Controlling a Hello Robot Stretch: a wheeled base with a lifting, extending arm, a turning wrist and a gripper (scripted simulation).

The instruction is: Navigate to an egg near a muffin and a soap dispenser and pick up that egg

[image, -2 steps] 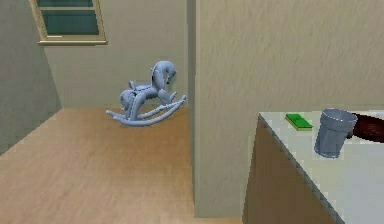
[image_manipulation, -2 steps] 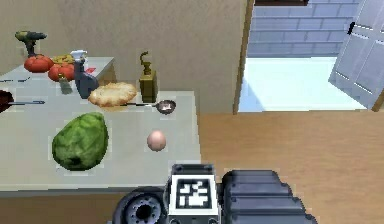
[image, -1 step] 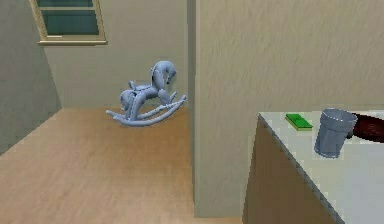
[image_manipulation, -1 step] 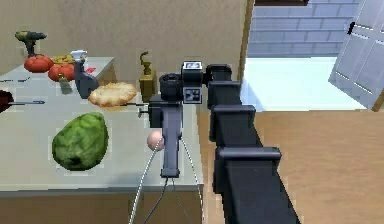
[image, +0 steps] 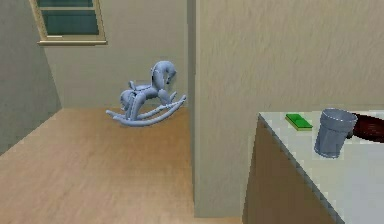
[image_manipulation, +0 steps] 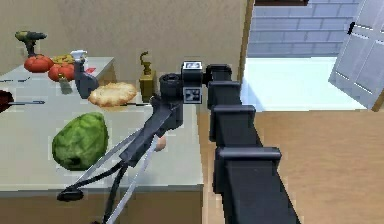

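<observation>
- Reaching up from the arm side view's bottom edge, the arm (image_manipulation: 235, 150) is lying alongside the counter (image_manipulation: 25, 150). The gripper (image_manipulation: 86, 205) is pointing its thin fingers (image_manipulation: 130, 147) toward the lower left.
- A small pale blob, which I am taking for the egg (image_manipulation: 158, 143), is lying on the counter at the frame's middle, right against the gripper's dark body.
- I am judging the grasp to be the step in hand. The fingertips are sitting well past the egg, so they are needing to come back level with it. That is calling for gentle handling, since an egg is prone to rolling and the lettuce (image_manipulation: 80, 140) is crowding the left side.
- Further up the frame, a tan rounded bake, seemingly the muffin (image_manipulation: 112, 95), and the soap dispenser (image_manipulation: 147, 80) are standing side by side, suggesting this is the right egg.
- Whether the fingers are spread or pressed together, and whether they are holding anything, I cannot tell.
- The gripper's body is hiding part of the egg, so contact is staying unclear to me.
- At the forward view's right edge, a dark red thing (image: 370, 125) is being cut off beside a grey cup (image: 335, 130).
</observation>
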